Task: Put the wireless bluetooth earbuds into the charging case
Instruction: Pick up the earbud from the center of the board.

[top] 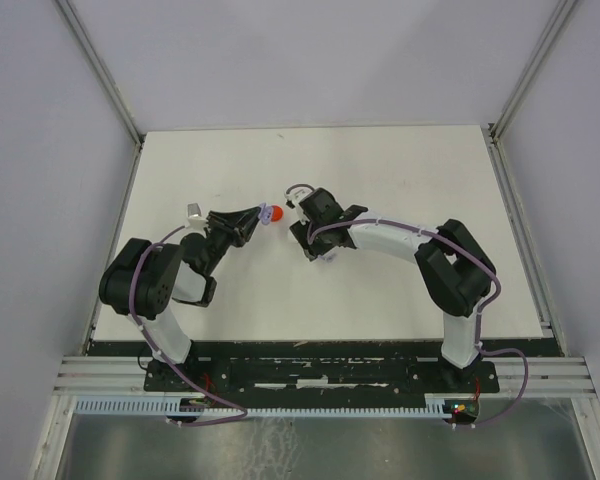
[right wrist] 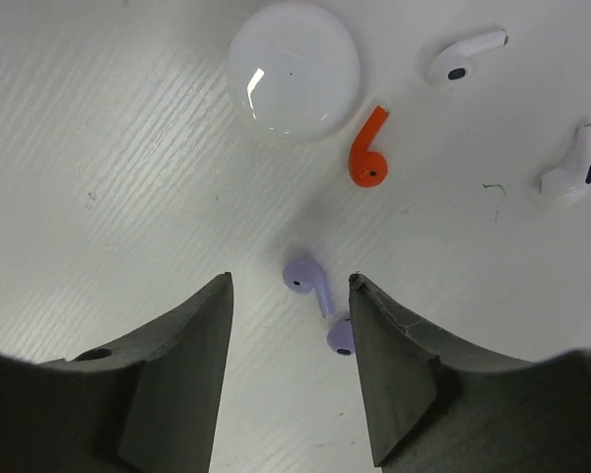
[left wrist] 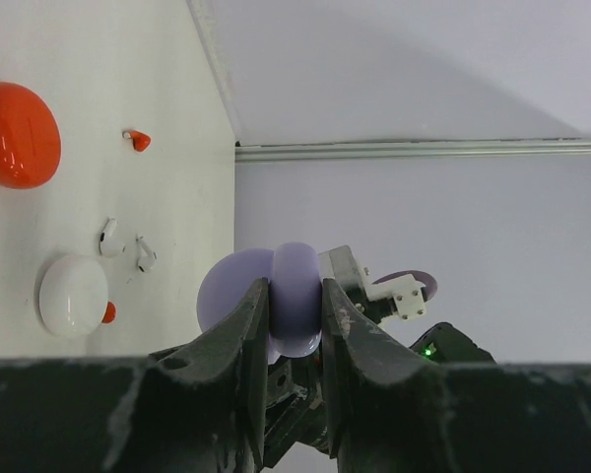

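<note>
My left gripper (left wrist: 295, 286) is shut on a lavender charging case (left wrist: 297, 266) and holds it above the table with its round lid open to the left. It sits left of centre in the top view (top: 246, 221). My right gripper (right wrist: 291, 284) is open and points down over two lavender earbuds, one (right wrist: 303, 277) between the jaws and one (right wrist: 340, 337) against the right finger (right wrist: 399, 355). It also shows in the top view (top: 313, 238). Both earbuds lie on the table.
A shut white case (right wrist: 293, 69), a red earbud (right wrist: 367, 153) and two white earbuds (right wrist: 465, 56) (right wrist: 571, 169) lie beyond the right gripper. The left wrist view shows a red case (left wrist: 15, 133) and another red earbud (left wrist: 138, 140). Grey walls surround the table (top: 430, 290).
</note>
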Motion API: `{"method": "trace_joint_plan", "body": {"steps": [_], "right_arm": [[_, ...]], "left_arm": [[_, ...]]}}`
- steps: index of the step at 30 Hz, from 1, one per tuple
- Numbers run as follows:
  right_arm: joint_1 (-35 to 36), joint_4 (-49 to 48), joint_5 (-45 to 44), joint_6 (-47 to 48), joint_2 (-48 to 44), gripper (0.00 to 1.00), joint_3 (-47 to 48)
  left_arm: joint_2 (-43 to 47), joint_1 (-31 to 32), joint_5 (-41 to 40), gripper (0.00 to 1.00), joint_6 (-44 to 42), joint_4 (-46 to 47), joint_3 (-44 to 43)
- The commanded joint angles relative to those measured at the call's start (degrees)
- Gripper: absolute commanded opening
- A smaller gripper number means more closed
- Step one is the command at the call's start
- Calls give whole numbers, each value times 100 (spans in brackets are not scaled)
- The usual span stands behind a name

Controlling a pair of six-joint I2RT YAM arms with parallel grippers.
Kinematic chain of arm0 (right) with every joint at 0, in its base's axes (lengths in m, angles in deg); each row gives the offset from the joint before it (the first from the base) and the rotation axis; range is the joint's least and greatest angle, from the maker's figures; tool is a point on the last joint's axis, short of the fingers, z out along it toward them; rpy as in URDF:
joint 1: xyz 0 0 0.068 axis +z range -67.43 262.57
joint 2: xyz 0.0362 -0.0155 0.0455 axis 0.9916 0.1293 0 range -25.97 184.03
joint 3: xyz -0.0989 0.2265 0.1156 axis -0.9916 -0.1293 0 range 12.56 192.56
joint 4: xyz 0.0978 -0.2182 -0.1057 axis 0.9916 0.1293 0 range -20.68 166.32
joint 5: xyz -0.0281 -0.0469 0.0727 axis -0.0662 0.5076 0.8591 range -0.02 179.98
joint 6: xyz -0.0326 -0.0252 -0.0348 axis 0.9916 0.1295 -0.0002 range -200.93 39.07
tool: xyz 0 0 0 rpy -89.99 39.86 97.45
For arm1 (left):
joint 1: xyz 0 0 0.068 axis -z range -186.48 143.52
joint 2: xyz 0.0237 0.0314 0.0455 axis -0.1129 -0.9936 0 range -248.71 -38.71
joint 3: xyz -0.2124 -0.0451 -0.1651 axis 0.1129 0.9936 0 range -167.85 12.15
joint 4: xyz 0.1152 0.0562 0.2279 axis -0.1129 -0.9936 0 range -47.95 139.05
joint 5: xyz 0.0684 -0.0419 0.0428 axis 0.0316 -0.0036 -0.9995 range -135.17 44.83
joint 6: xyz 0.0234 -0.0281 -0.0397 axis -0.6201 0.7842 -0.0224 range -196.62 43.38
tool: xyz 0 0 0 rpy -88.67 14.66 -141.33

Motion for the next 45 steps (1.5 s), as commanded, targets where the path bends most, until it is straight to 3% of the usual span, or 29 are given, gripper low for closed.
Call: {"method": "trace_joint_plan", "body": {"steps": [1,45], "right_arm": [[5,72,-101,317,184,58,260],[-140,190,59,324,603,38,256]], "left_arm": [[179,-65,108,6,118,386,31],[38,-77,148,6,189,534,31]]}}
